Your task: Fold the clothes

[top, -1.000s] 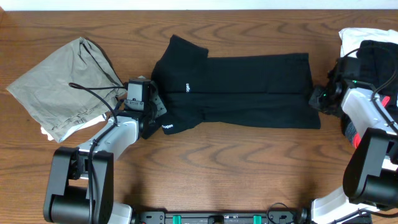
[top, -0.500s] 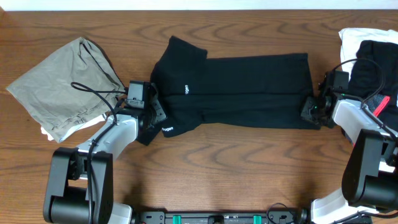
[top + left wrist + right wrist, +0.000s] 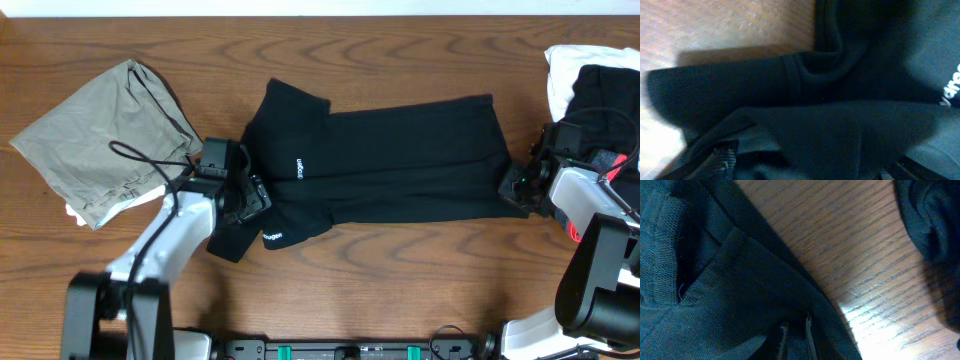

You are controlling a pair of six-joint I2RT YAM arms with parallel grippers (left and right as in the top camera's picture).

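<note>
Leftward and downward is how the near sleeve [image 3: 230, 242] of the black garment [image 3: 400, 160] has slid since 1 second ago, and the left arm has moved down with it, farther from the chest of the garment.

Across the table [image 3: 400, 285] that black garment lies spread flat at the middle, collar end to the left and hem to the right, already doubled lengthwise by the look of its long crease. Well to its left sits the olive-grey garment [image 3: 90, 150], loosely bunched, probably parked out of the way. At the far right edge a pile of white cloth [image 3: 562, 60] under another dark piece [image 3: 600, 90] waits apart from the work.

At the hem's near corner the right gripper [image 3: 516, 187] has its 2 fingers drawn narrow on the black fabric, most likely pinning that end so the cloth stays taut. Over the sleeve the left gripper [image 3: 250, 196] presses so near that its wrist view fills with dark folds, and it stands wide open, not gripping.

Smallest are 2 white logo marks [image 3: 298, 167], 1 on the chest and 1 by the sleeve.
</note>
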